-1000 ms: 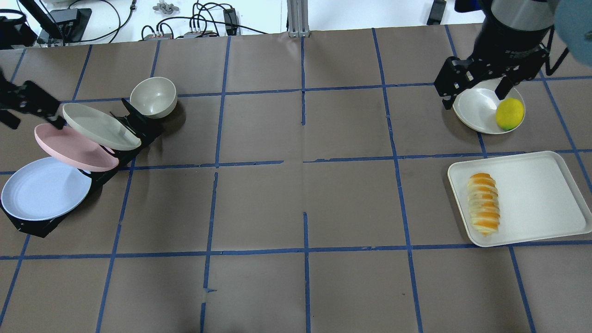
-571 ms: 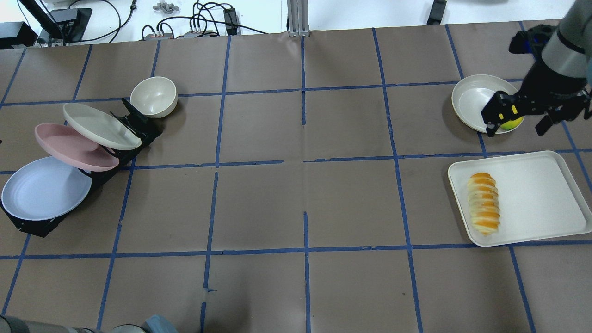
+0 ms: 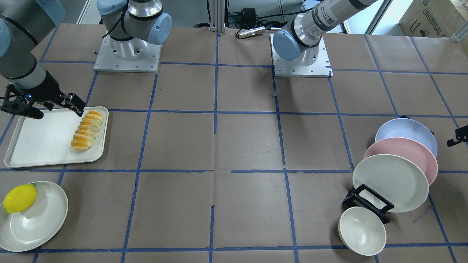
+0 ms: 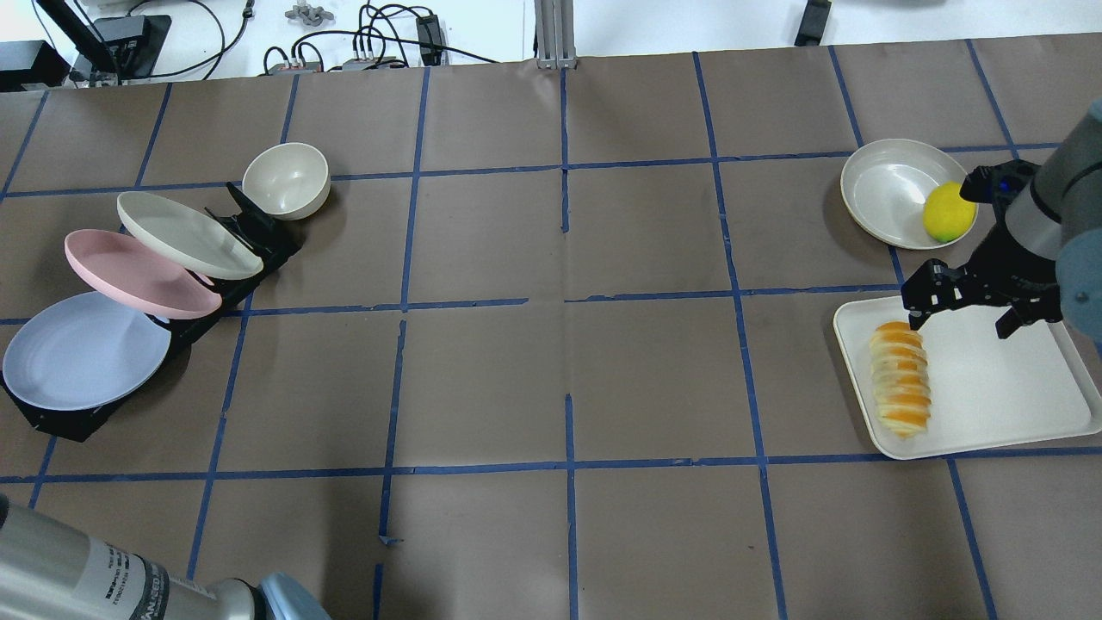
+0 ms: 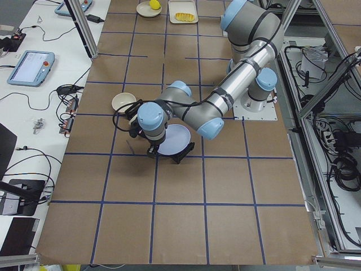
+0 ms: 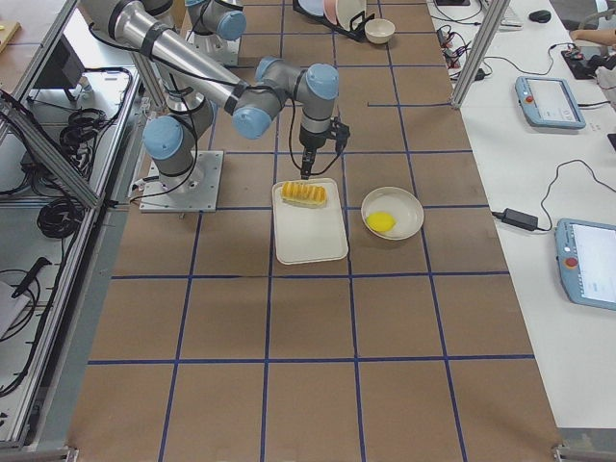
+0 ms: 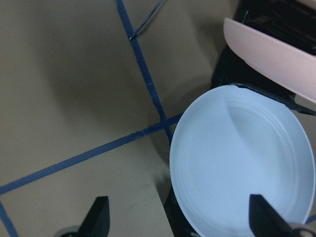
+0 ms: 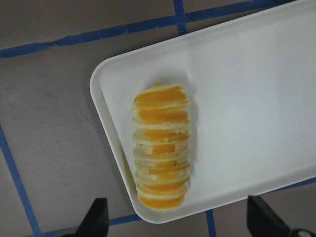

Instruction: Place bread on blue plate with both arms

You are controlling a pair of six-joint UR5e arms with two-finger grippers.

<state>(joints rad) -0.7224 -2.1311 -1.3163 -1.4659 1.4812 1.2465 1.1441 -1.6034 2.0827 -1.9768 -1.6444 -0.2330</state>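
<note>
The bread (image 4: 900,379), a ridged orange and cream loaf, lies at the left end of a white tray (image 4: 1007,379); it also shows in the right wrist view (image 8: 162,146). My right gripper (image 4: 960,325) is open and empty, and hovers over the tray's far edge just beyond the bread. The blue plate (image 4: 84,350) leans in the nearest slot of a black rack (image 4: 258,232). My left gripper (image 7: 178,222) is open and empty above the plate's (image 7: 242,163) outer edge. It is out of the overhead view, where only the left forearm shows at bottom left.
A pink plate (image 4: 138,274) and a cream plate (image 4: 185,234) lean in the rack behind the blue one. A cream bowl (image 4: 286,179) sits beyond the rack. A yellow lemon (image 4: 949,211) rests on a cream plate (image 4: 887,194) beyond the tray.
My right gripper has moved from over the lemon plate toward the robot, to the tray's far edge. My left gripper has left the overhead view at the far left; its forearm now shows at bottom left.
</note>
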